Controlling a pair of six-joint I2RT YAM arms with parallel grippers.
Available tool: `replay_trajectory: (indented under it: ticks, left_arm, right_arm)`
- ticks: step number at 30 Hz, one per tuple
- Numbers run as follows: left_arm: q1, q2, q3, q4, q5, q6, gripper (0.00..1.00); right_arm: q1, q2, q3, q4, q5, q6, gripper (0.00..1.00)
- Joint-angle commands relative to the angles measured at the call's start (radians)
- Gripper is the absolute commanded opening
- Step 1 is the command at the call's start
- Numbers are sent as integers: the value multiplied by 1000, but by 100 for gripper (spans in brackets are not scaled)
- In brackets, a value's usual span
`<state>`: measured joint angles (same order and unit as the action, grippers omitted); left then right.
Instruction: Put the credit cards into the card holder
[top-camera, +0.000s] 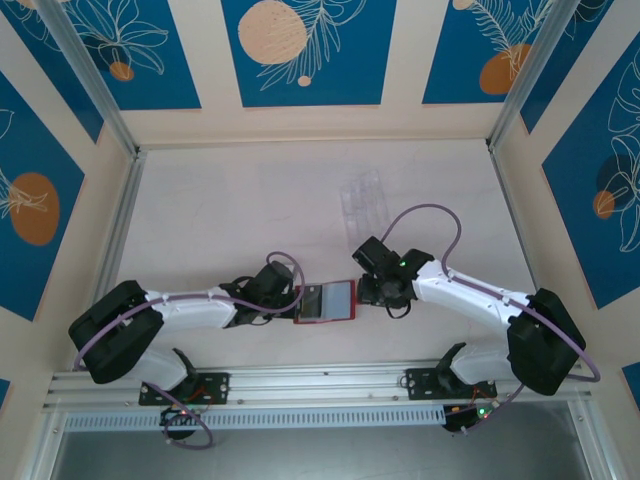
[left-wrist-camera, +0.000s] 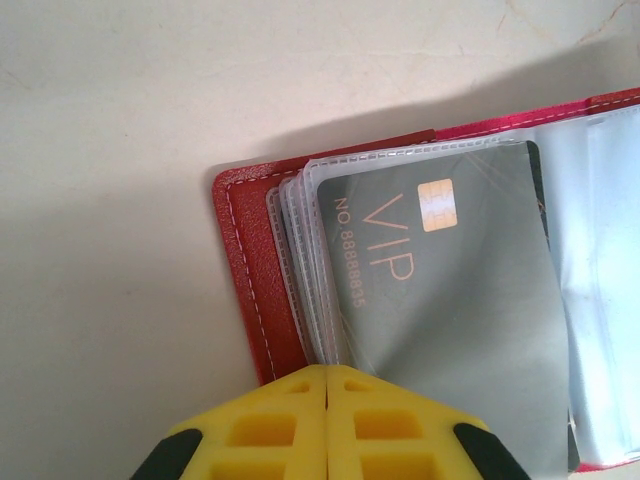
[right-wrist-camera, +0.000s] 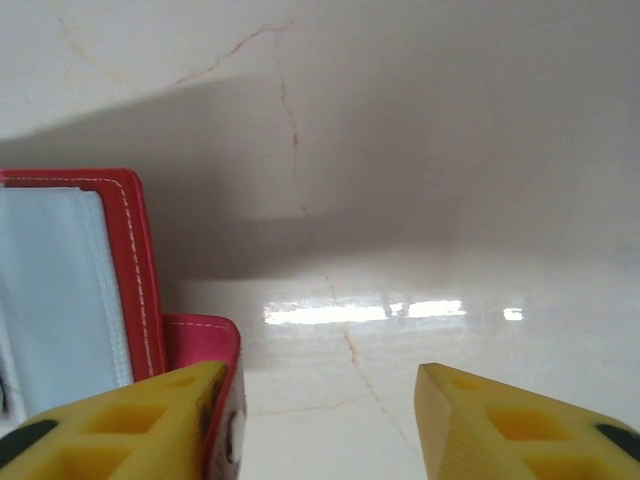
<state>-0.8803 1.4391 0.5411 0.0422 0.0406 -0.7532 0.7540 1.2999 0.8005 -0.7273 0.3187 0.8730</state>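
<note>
Card holder (top-camera: 326, 301) flanked by left end effector (left-wrist-camera: 328, 372) and right end effector (right-wrist-camera: 320, 370), bare table (top-camera: 230, 200) beyond, clear tray (top-camera: 362, 203) farther back

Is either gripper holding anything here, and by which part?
Left gripper is shut at the card holder's sleeve edge; whether it pinches a sleeve cannot be told. Right gripper is open, holding nothing.

The card holder (left-wrist-camera: 245, 290) is showing red with pale stitching; sleeved card (left-wrist-camera: 450, 300) is looking grey, gold chip, coppery VIP lettering
</note>
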Motion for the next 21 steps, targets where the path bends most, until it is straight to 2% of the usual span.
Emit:
replay_trajectory:
  ticks: [1,6,9,15,21]
  left_arm:
    - [-13,36,-36,-126,4,-1,6]
    - [-13,35,-34,-126,6,5,6]
    - [-26,26,-15,-136,-4,21,6]
    - [-48,14,68,-154,-13,35,7]
    - [-60,72,105,-86,12,5,7]
  right_arm:
    - [-18,9,-2,47,-67,-18,45]
    - [-28,9,-7,68,-99,-27,14]
    - [-30,7,4,72,-110,-37,1]
    - [-53,24,84,99,-168,-83,0]
    - [-56,65,147,149,-271,-88,0]
